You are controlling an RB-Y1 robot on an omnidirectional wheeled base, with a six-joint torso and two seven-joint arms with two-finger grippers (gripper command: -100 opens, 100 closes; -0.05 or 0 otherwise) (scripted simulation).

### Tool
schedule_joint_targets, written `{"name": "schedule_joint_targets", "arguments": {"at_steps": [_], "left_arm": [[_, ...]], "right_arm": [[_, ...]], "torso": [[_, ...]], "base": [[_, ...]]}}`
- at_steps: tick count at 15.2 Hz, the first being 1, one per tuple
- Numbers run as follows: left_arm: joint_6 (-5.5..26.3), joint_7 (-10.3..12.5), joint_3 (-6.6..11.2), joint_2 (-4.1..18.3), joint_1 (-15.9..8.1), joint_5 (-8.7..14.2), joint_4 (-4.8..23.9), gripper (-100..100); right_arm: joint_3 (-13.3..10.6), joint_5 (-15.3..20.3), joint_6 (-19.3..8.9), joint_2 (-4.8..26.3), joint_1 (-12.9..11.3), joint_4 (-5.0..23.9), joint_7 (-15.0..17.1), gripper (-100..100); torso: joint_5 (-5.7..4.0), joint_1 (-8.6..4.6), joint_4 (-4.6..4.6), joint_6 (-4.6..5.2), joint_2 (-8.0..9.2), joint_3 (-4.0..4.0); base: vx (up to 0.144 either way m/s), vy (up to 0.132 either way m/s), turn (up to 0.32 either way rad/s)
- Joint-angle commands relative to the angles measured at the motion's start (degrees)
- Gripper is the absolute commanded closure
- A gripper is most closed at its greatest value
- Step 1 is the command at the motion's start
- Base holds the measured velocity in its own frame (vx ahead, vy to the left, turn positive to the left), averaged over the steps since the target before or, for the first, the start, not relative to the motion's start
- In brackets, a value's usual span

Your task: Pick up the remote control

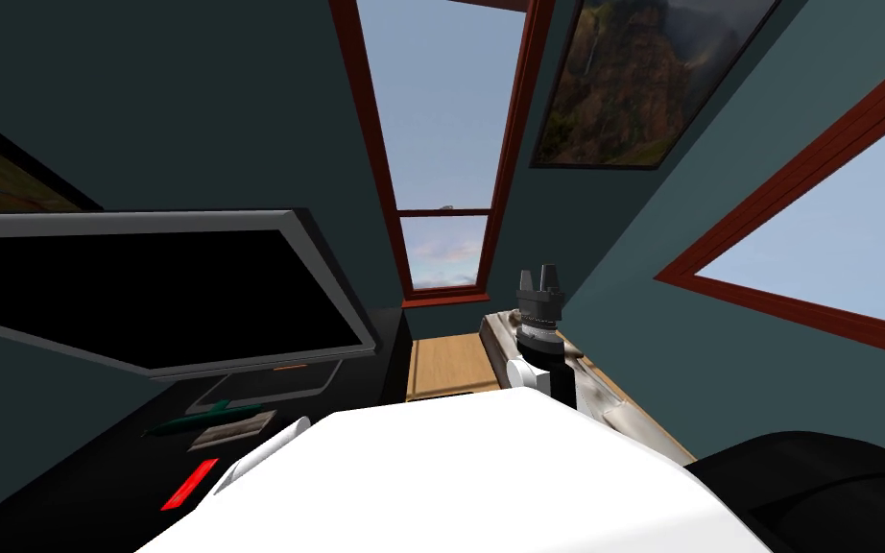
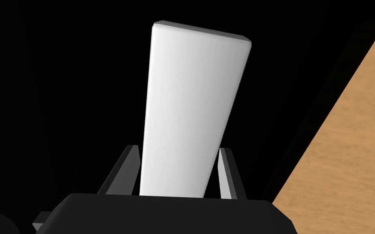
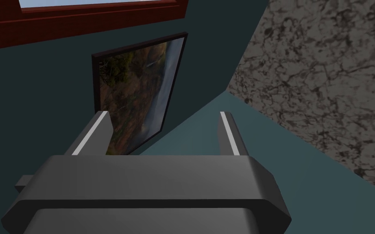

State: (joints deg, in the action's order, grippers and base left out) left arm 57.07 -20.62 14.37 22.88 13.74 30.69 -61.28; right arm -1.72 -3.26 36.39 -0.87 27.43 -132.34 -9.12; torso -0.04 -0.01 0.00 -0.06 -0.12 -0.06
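Note:
The remote control [image 2: 190, 109] is a plain white, flat slab with rounded edges, standing out from between my left fingers against a black surface. My left gripper [image 2: 178, 148] has both blades against the slab's long sides, shut on it. In the head view a white bar [image 1: 268, 451] at the edge of my chest, over the black TV stand [image 1: 66, 480], looks like the same remote. My right gripper [image 1: 538, 278] is held up to the right of the chest, pointing upward, and its fingers [image 3: 163, 113] stand open with nothing between them.
A large dark TV [image 1: 153, 298] stands on the black stand. In front of it lie a green item [image 1: 205, 418], a flat grey booklet [image 1: 231, 430] and a red strip [image 1: 189, 485]. Wooden floor [image 1: 445, 365] runs to the window. A grey marbled bench [image 1: 604, 394] lies to the right.

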Motion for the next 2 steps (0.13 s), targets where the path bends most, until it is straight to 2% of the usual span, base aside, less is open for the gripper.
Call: {"name": "schedule_joint_targets", "arguments": {"at_steps": [1,2], "left_arm": [[1.75,-0.28,0.51,0.75,0.56,0.60,-1.48,100],[0.69,-0.16,0.26,0.42,0.08,0.30,-0.41,100]], "right_arm": [[0.00,0.00,0.00,0.00,0.00,0.00,0.00,0],[0.00,0.00,0.00,0.00,0.00,0.00,0.00,0]], "torso": [[0.00,0.00,0.00,0.00,0.00,0.00],[0.00,-0.05,-0.01,0.02,-0.02,-0.01]], "base": [[0.015,-0.035,0.015],[0.008,-0.020,0.007]]}}
